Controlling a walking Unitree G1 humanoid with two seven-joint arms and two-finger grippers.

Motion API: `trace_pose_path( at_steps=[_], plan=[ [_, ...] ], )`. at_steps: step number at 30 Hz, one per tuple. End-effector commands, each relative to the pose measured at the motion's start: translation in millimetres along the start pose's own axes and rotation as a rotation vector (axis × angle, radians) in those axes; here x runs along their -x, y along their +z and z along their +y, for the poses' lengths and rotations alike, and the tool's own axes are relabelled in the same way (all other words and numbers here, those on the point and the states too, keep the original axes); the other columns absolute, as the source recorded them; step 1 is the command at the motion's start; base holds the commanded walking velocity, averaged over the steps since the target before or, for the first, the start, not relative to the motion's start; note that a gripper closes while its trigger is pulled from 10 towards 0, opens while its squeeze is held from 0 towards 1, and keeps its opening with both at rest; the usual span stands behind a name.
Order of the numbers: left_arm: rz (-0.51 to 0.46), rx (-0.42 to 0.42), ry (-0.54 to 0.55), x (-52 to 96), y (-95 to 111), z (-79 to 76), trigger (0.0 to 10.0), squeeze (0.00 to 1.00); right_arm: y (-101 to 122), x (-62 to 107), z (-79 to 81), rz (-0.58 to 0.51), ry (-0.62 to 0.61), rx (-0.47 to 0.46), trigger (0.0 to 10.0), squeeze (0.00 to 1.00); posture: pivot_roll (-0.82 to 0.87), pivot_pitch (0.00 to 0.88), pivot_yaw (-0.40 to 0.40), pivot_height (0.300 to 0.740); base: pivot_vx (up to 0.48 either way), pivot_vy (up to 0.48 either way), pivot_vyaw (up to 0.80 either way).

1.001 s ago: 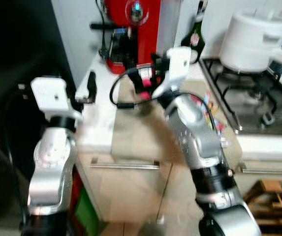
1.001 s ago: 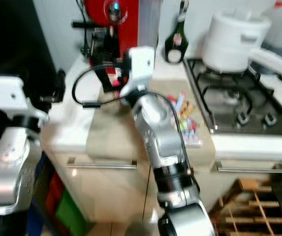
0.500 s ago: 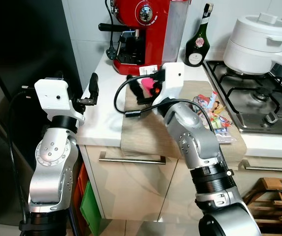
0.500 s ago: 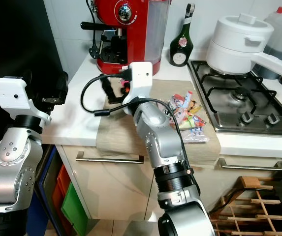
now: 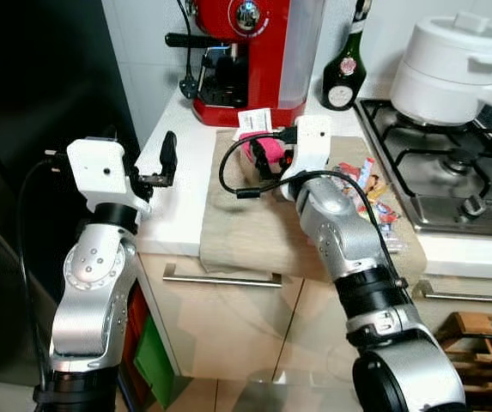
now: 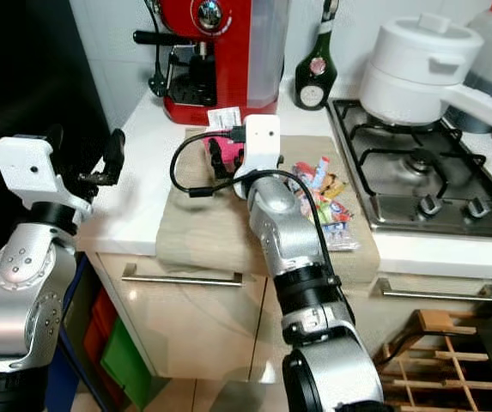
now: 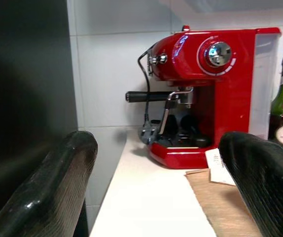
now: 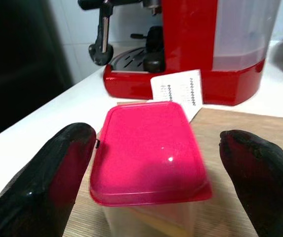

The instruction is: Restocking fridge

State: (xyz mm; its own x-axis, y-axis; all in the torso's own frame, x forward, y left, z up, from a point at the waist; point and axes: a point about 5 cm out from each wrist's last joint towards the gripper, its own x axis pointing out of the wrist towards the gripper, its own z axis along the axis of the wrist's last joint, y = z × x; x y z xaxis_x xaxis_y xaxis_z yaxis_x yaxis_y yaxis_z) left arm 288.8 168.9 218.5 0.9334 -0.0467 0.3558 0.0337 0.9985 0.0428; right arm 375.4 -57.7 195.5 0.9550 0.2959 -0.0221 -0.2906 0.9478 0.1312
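We see a red espresso machine (image 5: pixel 250 56) at the back of the white counter (image 5: pixel 177 193), its black plug (image 7: pixel 147 133) resting just beside its base. A dark green bottle (image 5: pixel 346 64) stands to its right, near the wall. A white paper slip (image 8: pixel 177 90) stands in front of the machine. A beige cloth (image 5: pixel 246 227) hangs over the counter edge. A white lidded pot (image 5: pixel 447 64) sits on the gas hob (image 5: pixel 452 184), and colourful wrapped sweets (image 6: pixel 327 202) lie on the cloth.

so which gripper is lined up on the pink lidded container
The right gripper: its open fingers flank the pink-lidded container on the tan mat. The left gripper is held over the counter edge, well aside.
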Motion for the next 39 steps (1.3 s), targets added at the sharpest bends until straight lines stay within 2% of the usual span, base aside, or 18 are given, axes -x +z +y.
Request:
trace_pose_path(
  at_steps=[1, 2, 3, 14, 24, 29, 32, 39],
  plan=[
    [-0.004, -0.014, -0.005, 2.5, 2.2, 1.0, 10.0, 0.0, 11.6, -3.8, 7.5, -0.031, 0.048, 0.0, 10.0, 0.04, -0.01, 0.0, 0.007, 0.74, 0.0, 0.0, 0.0],
    [-0.004, -0.014, -0.005, 2.5, 2.2, 1.0, 10.0, 0.0, 11.6, -3.8, 7.5, -0.031, 0.048, 0.0, 10.0, 0.04, -0.01, 0.0, 0.007, 0.74, 0.0, 0.0, 0.0],
    [-0.004, -0.015, -0.005, 2.6, 2.2, 1.0, 10.0, 0.0, 13.3, -4.0, 8.7, -0.037, 0.055, 0.01, 10.0, 0.0, -0.01, 0.0, 0.007, 0.74, 0.0, 0.0, 0.0],
    [-0.002, -0.016, -0.016, 2.0, 1.9, -0.8, 10.0, 0.0, 14.1, -10.7, 8.6, 0.003, 0.007, 0.034, 10.0, 0.0, -0.01, 0.0, 0.011, 0.74, 0.0, 0.0, 0.0],
    [0.001, -0.018, -0.008, 2.2, 1.0, -1.5, 10.0, 0.0, -0.1, -13.6, 10.5, 0.115, 0.01, 0.015, 10.0, 0.0, -0.01, 0.0, 0.006, 0.74, 0.0, 0.0, 0.0],
    [0.025, 0.016, -0.089, 4.1, -1.8, -8.5, 10.0, 0.0, -3.9, -13.7, 10.3, 0.145, 0.01, -0.002, 10.0, 0.0, -0.01, 0.0, 0.007, 0.74, 0.0, 0.0, 0.0],
    [0.083, 0.0, -0.158, 4.5, -8.6, -13.6, 10.0, 0.0, -5.8, -13.7, 11.2, 0.172, 0.017, -0.024, 10.0, 0.0, -0.01, 0.0, 0.007, 0.74, 0.0, 0.0, 0.0],
    [0.099, 0.009, -0.197, 3.7, -8.9, -14.5, 10.0, 0.0, -6.0, -13.0, 13.1, 0.198, 0.032, -0.058, 10.0, 0.0, -0.02, 0.0, 0.008, 0.74, 0.0, 0.0, 0.0]
  ],
)
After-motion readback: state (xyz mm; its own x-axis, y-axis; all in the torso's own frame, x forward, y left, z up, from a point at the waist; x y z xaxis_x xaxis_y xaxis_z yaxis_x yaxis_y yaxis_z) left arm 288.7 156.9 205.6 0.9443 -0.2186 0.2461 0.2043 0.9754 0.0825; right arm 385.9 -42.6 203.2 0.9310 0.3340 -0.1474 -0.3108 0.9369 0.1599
